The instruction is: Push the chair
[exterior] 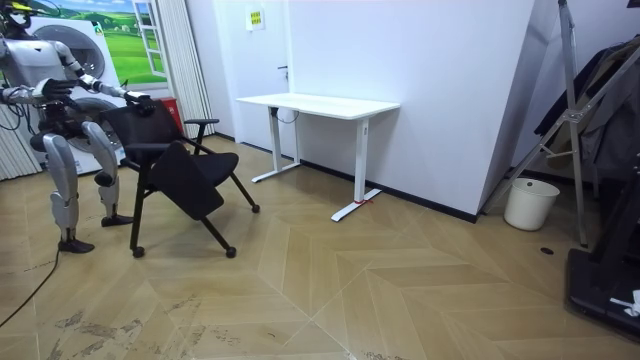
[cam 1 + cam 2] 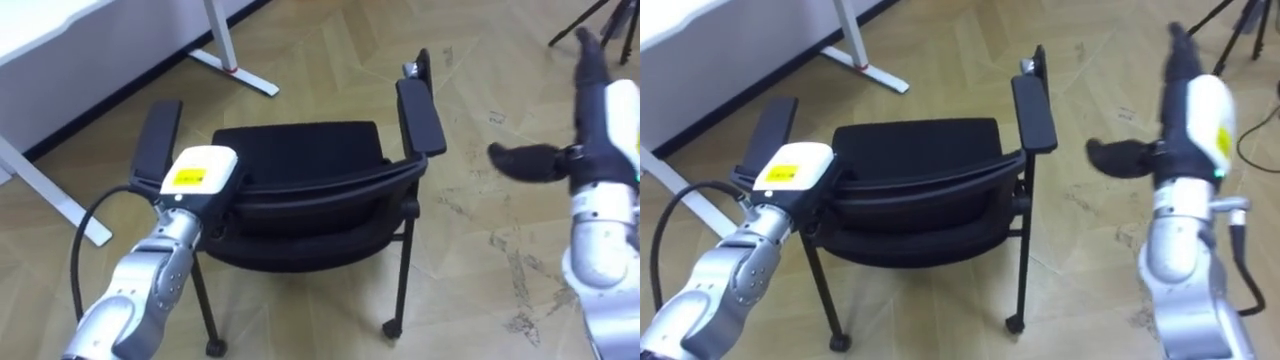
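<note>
A black chair (image 2: 300,155) with two armrests stands on the wood floor just in front of me, its backrest (image 2: 330,195) nearest to me. My left hand (image 2: 203,172) rests at the backrest's left end, beside the left armrest (image 2: 157,140); its fingers are hidden behind the backrest. My right hand (image 2: 525,160) hangs in the air to the right of the right armrest (image 2: 421,115), apart from it, fingers straight and pointing forward, thumb pointing left. In the room view I stand behind the chair (image 1: 180,170) at the room view's left.
A white desk (image 1: 320,104) stands against the wall beyond the chair; its leg and foot (image 2: 232,62) are close ahead, another foot (image 2: 60,200) at my left. Tripod legs (image 2: 590,25) show far right. A white bin (image 1: 530,203) stands by the wall.
</note>
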### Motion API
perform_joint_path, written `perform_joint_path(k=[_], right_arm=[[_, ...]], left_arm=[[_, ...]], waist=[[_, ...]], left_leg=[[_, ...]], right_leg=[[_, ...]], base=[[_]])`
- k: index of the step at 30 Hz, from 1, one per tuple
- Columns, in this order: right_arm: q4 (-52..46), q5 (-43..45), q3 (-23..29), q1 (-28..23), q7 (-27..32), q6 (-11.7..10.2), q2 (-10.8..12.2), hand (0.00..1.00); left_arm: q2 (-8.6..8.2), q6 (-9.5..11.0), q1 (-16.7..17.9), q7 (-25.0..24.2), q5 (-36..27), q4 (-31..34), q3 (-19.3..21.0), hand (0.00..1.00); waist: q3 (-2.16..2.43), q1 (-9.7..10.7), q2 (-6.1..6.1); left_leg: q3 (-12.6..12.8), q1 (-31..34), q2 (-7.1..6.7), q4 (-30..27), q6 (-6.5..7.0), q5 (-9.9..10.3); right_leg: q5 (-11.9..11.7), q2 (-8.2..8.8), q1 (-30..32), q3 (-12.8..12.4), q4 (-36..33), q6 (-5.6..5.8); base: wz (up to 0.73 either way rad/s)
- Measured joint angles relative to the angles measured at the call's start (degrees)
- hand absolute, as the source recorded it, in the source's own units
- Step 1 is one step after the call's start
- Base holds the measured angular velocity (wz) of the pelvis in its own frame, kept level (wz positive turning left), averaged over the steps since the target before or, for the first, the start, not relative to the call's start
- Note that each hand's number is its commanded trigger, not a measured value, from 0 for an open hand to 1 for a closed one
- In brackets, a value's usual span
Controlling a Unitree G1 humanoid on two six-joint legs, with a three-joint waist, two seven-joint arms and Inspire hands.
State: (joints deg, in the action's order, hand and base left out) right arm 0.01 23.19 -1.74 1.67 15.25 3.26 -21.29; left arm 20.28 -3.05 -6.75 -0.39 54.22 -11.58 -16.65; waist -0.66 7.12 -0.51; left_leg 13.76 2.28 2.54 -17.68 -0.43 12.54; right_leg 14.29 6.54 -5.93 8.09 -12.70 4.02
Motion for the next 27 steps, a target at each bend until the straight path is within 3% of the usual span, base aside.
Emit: perform_joint_path(k=[5,10,23,27], right_arm=[[-0.6,2.3,-0.7,0.0,-3.5,0.0,-0.1,0.0],[-1.0,5.5,-1.6,0.0,-6.1,0.0,-0.1,0.0],[-3.0,16.0,-2.7,3.2,-11.9,-0.1,-1.6,0.0],[-3.0,17.3,-4.2,3.4,-14.9,-0.1,-1.6,0.0]], left_arm=[[0.06,0.6,-0.1,-0.1,0.0,0.6,-0.1,1.0],[0.6,1.2,0.0,-0.3,0.3,1.4,-0.5,1.0],[0.71,2.0,-0.4,-0.3,0.8,1.5,-0.5,1.0],[0.71,2.6,-0.8,-0.6,1.7,1.4,-0.6,1.0]], waist=[[-0.08,-1.2,-0.22],[-0.07,-2.2,-1.18],[0.03,-2.7,-1.79],[0.05,-2.8,-2.66]], left_leg=[[0.0,0.0,-0.14,0.3,0.0,0.0],[0.1,-0.5,-0.15,0.6,-0.01,0.0],[-0.6,0.0,-0.2,0.4,-0.04,0.0],[-1.5,0.0,-0.24,0.4,-0.25,-0.2]], right_leg=[[0.0,0.24,0.2,1.0,-0.1,0.01],[0.0,0.3,0.0,1.6,-0.1,0.01],[0.0,0.25,0.0,2.0,0.0,0.01],[0.0,0.14,-0.3,2.8,0.0,0.01]], base=[[0.0],[-0.02],[0.02],[0.09]])
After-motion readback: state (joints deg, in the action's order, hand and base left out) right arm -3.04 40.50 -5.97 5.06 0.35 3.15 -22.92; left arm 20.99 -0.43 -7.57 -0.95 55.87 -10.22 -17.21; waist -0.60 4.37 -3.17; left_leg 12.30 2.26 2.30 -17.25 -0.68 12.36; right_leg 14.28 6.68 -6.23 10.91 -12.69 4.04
